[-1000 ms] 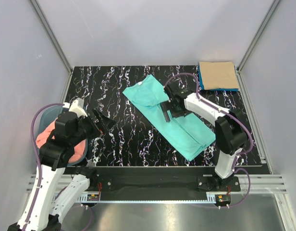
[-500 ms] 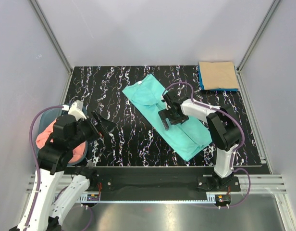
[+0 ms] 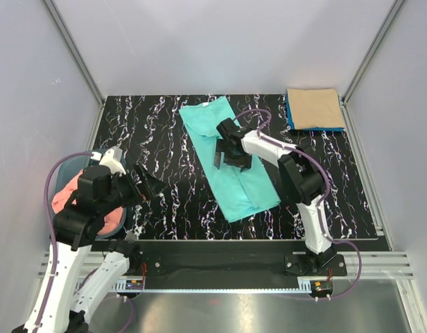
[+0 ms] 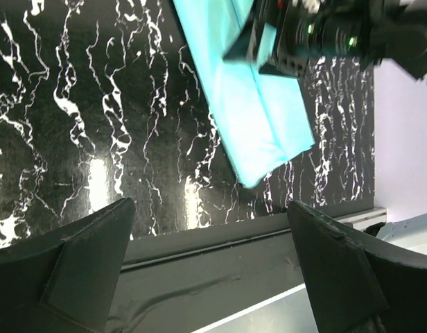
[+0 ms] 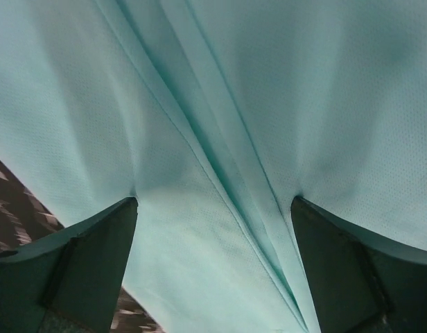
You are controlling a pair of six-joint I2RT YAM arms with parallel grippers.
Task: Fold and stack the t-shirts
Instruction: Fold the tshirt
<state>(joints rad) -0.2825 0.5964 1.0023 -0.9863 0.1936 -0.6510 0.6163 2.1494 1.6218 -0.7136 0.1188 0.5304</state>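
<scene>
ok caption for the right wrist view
Open right claw resting on the turquoise t-shirt, dimpling the cloth.

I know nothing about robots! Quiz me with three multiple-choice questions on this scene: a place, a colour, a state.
1. Where does the folded tan-beige cloth t-shirt lie? A) on the floor B) on a blue t-shirt at the black marbled table's far right corner C) draped over an arm
2. What colour lies under the right arm's fingers? A) turquoise-green B) salmon pink C) tan
3. How are the left arm's fingers? A) shut on cloth B) shut, empty C) open, empty
B: blue shows under it. A: the turquoise-green t-shirt fills that wrist view. C: they spread above bare table.
</scene>
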